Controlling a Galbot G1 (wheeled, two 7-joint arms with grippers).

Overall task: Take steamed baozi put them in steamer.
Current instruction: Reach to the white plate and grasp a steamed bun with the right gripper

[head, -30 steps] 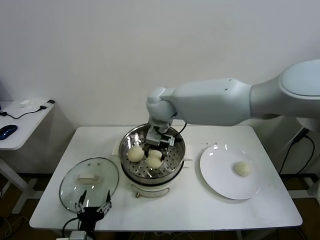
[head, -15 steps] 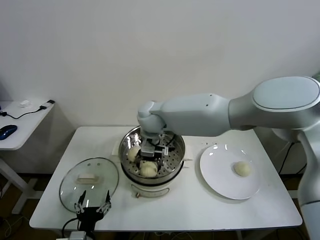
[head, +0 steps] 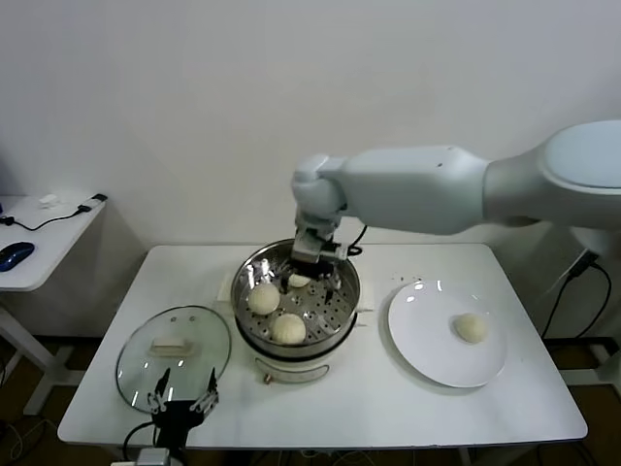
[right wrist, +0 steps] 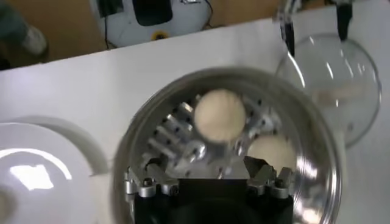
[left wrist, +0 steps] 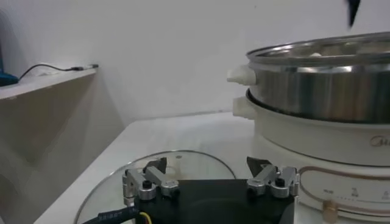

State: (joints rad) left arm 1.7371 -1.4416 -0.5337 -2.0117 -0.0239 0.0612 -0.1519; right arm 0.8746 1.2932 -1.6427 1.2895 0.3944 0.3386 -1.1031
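Note:
The steel steamer [head: 342, 313] stands mid-table with three baozi in it: one at the left [head: 264, 298], one at the front [head: 288, 328], and one at the back [head: 300, 281], partly hidden under my right gripper [head: 310, 264]. That gripper hangs open and empty just above the steamer's back part. Its wrist view looks down on the steamer [right wrist: 140, 122], with two baozi [right wrist: 219, 115] [right wrist: 272, 151] beyond the open gripper [right wrist: 206, 173]. A fourth baozi [head: 472, 327] lies on the white plate [head: 427, 335]. My left gripper [head: 181, 403] is parked, open, at the near table edge.
The glass lid [head: 146, 364] with its white handle lies flat, left of the steamer, just beyond the left gripper [left wrist: 208, 173]. From there the steamer [left wrist: 323, 91] rises close by. A side table [head: 39, 238] with a cable stands far left.
My right gripper opened, left a baozi in the steamer, and then rose toward the steamer's back. The left arm has not moved.

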